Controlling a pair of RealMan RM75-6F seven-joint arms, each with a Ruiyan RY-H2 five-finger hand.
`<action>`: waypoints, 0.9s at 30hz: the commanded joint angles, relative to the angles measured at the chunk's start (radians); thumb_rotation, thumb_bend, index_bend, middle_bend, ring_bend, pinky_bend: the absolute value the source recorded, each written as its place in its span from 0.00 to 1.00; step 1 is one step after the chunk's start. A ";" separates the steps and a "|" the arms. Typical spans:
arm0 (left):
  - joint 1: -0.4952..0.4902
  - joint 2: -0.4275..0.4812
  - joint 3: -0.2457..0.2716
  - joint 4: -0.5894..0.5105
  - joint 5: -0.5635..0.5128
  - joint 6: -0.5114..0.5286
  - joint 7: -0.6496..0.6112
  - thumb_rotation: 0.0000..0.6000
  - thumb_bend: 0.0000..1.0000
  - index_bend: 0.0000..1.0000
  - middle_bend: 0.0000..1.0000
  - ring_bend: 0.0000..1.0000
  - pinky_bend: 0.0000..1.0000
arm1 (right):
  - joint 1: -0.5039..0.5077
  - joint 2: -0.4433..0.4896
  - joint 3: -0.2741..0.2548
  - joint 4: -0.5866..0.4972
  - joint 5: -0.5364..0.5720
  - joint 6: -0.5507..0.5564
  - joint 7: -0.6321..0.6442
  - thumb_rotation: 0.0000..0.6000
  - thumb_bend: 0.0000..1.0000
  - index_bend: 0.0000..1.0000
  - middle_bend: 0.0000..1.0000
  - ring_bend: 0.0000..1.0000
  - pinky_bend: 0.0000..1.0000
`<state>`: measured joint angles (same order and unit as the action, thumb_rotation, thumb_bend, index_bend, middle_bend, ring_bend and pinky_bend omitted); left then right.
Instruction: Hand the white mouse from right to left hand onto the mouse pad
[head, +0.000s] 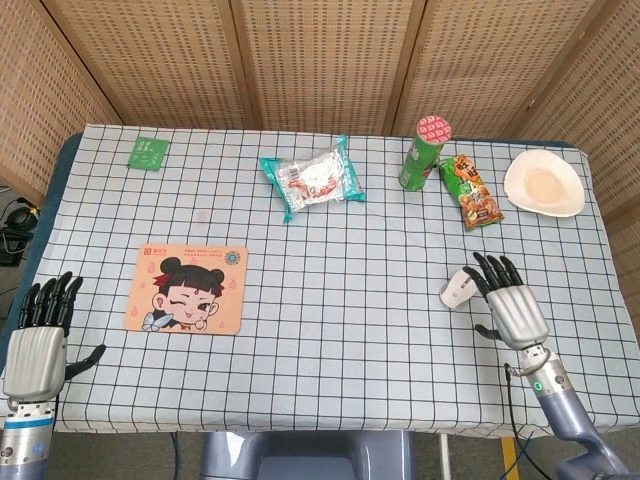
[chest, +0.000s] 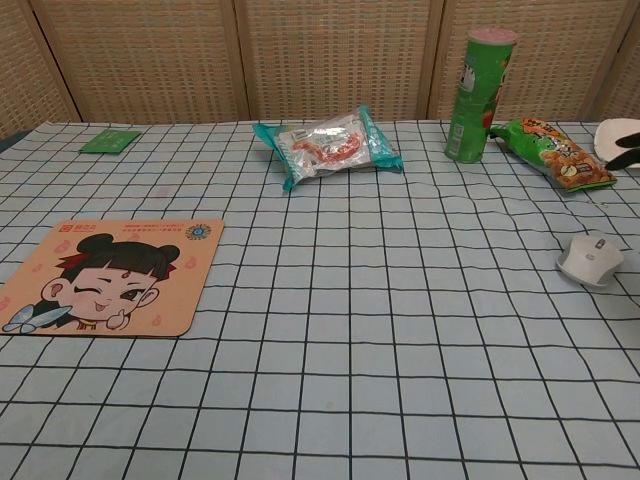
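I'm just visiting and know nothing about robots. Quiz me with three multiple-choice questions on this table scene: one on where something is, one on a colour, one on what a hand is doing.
1. Where does the white mouse lie?
A. on the mouse pad
B. on the checked cloth, by the right hand's fingers
C. in the white dish

2. What colour is the lid of the tall can?
A. pink
B. blue
C. black

3. What is the left hand doing?
A. gripping the mouse
B. pressing on the mouse pad
C. holding nothing, fingers apart

Answers:
1. B: the right hand has its fingers right at the mouse, far from the mouse pad.
2. A: the head view shows a pink top on the green can.
3. C: it sits at the table's near left edge, away from everything.
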<state>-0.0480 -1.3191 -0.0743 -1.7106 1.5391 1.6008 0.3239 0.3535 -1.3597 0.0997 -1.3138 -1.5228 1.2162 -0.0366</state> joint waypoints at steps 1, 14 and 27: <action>-0.002 -0.001 -0.002 0.004 -0.006 -0.005 -0.002 1.00 0.04 0.00 0.00 0.00 0.00 | 0.036 -0.032 0.004 0.042 0.006 -0.048 0.001 1.00 0.22 0.18 0.01 0.00 0.04; -0.012 -0.010 -0.015 0.024 -0.035 -0.018 0.001 1.00 0.04 0.00 0.00 0.00 0.00 | 0.110 -0.090 -0.001 0.213 0.047 -0.172 0.031 1.00 0.23 0.20 0.01 0.00 0.04; -0.015 -0.017 -0.017 0.029 -0.042 -0.015 0.012 1.00 0.04 0.00 0.00 0.00 0.00 | 0.142 -0.166 -0.011 0.358 0.044 -0.184 0.109 1.00 0.23 0.20 0.01 0.00 0.04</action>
<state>-0.0629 -1.3357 -0.0909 -1.6814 1.4978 1.5861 0.3356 0.4926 -1.5208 0.0910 -0.9612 -1.4785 1.0358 0.0686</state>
